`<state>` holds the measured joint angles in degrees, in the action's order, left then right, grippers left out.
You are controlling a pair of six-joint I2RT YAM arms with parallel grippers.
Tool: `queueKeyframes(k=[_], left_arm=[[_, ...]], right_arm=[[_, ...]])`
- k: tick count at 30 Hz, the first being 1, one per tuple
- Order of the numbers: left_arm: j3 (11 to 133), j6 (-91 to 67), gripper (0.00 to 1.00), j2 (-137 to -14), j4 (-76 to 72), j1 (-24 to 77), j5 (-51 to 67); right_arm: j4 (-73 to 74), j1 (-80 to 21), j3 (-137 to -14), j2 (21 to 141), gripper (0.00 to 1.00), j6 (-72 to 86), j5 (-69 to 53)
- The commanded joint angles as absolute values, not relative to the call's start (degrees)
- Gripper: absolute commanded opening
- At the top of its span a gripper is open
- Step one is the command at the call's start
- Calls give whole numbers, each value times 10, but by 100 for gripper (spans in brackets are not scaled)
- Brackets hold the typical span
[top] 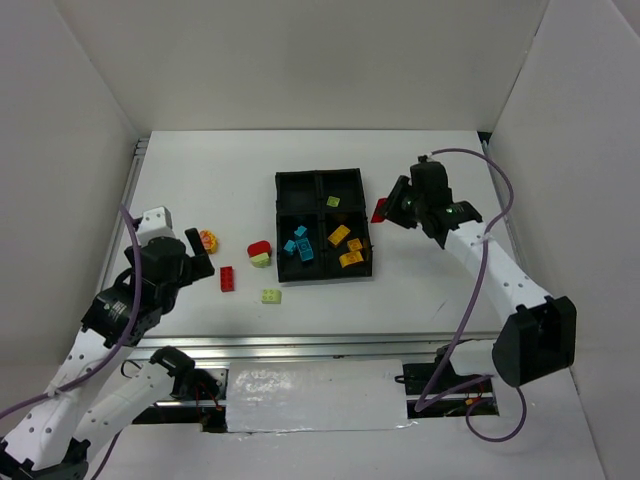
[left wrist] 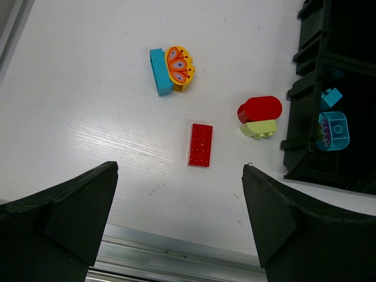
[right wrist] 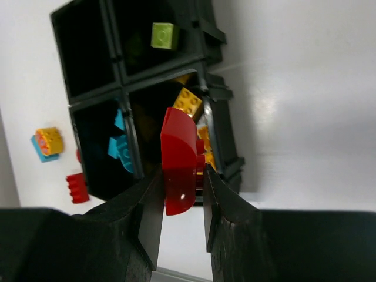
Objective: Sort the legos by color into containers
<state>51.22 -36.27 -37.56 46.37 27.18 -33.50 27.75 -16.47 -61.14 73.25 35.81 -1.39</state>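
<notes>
right gripper (right wrist: 181, 188): clamped on the red curved brick (right wrist: 178, 147), flat sides against the pads, just off the tray's (top: 279, 215) right wall. It looks lifted clear of the table.
left gripper (left wrist: 179, 170): jaws wide, nothing held, hovering left of the tray, right by the flat red brick (left wrist: 201, 144).
tray fill: lime brick (right wrist: 163, 35) in the far-right cell, cyan bricks (top: 299, 247) near-left, orange bricks (top: 346, 246) near-right. The far-left cell (top: 297, 190) is bare.
step: probably carry red to the far-right cell.
how: travel above the right wall, into the lime cell. Centre over the cell floor before opening. Release low, since hard plastic on hard plastic will likely bounce.
risk: the grip sits on a smooth, glossy face, so the brick may pivot. Avoid fast wrist turns.
loose stock: left of the tray, a red dome on a lime block (left wrist: 259, 116). Further left, a printed orange brick (left wrist: 180, 67) touches a cyan slab (left wrist: 159, 71).
materials: bricks are glossy, studded and rigid. The tray is matte black with low ribbed walls. The table (left wrist: 88, 117) is white with a faint grain.
</notes>
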Motion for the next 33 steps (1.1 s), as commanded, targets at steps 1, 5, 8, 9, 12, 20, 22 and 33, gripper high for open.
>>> queueKeyframes(k=[1, 5, 8, 9, 12, 20, 22, 33], left_arm=[[517, -371, 100, -381, 457, 272, -357], [506, -353, 99, -391, 430, 270, -352], [515, -357, 100, -416, 442, 270, -342], [515, -358, 99, -417, 446, 270, -345], [509, -345, 100, -407, 433, 270, -330], [506, -342, 99, -396, 430, 272, -323], [506, -340, 99, -398, 426, 272, -318], [508, -341, 99, -410, 430, 272, -319]], right_arm=[[200, -175, -665, 771, 0, 380, -40], [168, -190, -706, 817, 0, 393, 2], [191, -209, -783, 900, 0, 405, 39], [194, -212, -801, 924, 0, 406, 40], [210, -221, -859, 1007, 0, 420, 47], [277, -242, -934, 1054, 0, 408, 124], [269, -242, -925, 1049, 0, 406, 120], [280, -249, -945, 1056, 0, 388, 114]])
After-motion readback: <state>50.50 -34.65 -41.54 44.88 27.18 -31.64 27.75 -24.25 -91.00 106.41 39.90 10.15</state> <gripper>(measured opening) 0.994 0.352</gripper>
